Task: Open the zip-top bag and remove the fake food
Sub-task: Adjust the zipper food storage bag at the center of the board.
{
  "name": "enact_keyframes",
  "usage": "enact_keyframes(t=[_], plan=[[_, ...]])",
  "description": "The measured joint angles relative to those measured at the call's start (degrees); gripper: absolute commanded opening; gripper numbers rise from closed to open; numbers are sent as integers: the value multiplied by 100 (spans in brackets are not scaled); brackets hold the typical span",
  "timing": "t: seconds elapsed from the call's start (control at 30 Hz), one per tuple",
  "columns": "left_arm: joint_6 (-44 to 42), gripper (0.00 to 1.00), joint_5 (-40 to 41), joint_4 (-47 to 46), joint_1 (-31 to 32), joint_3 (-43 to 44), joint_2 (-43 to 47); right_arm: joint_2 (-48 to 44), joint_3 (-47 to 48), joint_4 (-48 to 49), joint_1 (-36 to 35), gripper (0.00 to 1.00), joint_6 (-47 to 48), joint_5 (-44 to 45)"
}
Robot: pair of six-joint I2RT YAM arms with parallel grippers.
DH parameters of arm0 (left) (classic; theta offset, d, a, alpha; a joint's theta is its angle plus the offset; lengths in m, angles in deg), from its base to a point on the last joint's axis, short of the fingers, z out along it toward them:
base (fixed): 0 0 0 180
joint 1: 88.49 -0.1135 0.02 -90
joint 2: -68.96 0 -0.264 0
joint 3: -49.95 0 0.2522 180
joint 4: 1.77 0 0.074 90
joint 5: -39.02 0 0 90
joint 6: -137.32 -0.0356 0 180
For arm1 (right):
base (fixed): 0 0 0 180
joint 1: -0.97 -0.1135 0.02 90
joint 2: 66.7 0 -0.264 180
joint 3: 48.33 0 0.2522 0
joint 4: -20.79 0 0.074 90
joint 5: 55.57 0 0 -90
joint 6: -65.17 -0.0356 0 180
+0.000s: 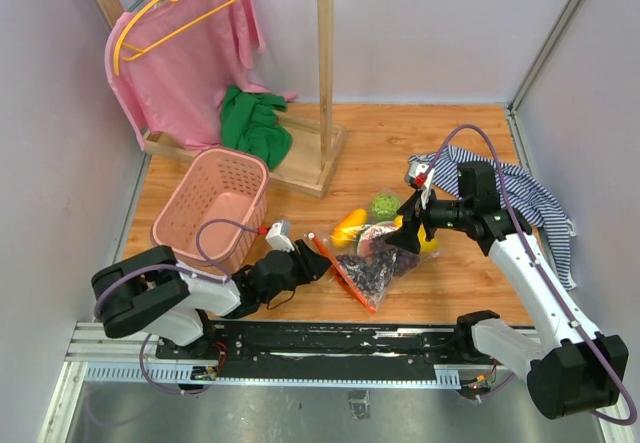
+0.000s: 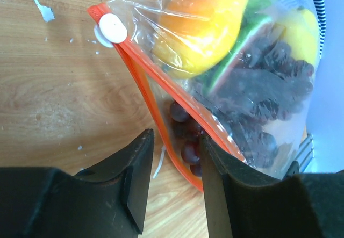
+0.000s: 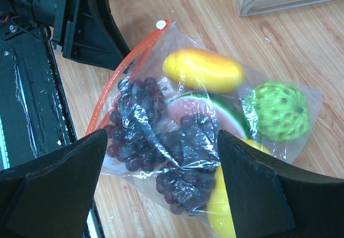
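Observation:
The zip-top bag lies on the wooden table between both arms, its orange zip strip parted below the white slider. Inside it is the fake food: purple grapes, an orange-yellow fruit, a watermelon slice, a green ball and a yellow fruit. My left gripper is low at the bag's mouth, partly open, with the lower lip of the strip in the gap and not pinched. My right gripper hovers wide open over the grapes.
A pink basket stands left of the bag. Behind it is a wooden rack with a pink garment and a green cloth on its base. A striped cloth lies at the right, under the right arm.

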Motion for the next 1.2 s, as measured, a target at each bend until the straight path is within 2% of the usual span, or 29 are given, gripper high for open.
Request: enact_keyframes(t=[0.37, 0.5, 0.53, 0.57, 0.6, 0.63, 0.67, 0.8, 0.87, 1.0, 1.07, 1.2], plan=[[280, 43, 170, -809, 4, 92, -1067, 0, 0, -44, 0, 84, 9, -7], [330, 39, 190, -1237, 4, 146, -1405, 0, 0, -44, 0, 84, 13, -9], [343, 34, 190, -1351, 4, 168, -1502, -2, 0, -44, 0, 84, 15, -7], [354, 25, 190, -1453, 4, 195, -1600, -2, 0, -44, 0, 84, 15, -7], [356, 9, 186, -1534, 4, 223, -1687, -2, 0, -46, 0, 84, 17, -7], [343, 4, 170, -1633, 4, 247, -1781, -4, 0, -44, 0, 84, 20, -7], [358, 0, 160, -1703, 4, 258, -1840, -11, 0, -46, 0, 85, 20, -7], [188, 0, 52, -1812, 4, 229, -1687, -68, 0, -63, 0, 85, 24, -7], [33, 0, 26, -1543, 11, 229, -1202, -105, 0, -87, 0, 85, 26, -7], [-538, 0, 68, -203, 74, 568, 402, -186, 0, -142, 4, 87, 26, 28], [-925, 0, 122, 741, 85, 1008, 1093, -249, 0, -122, 68, 87, -48, 210], [-1825, 0, 168, 2485, 59, 2142, 1735, -411, -4, 103, 354, 87, -481, 1014]])
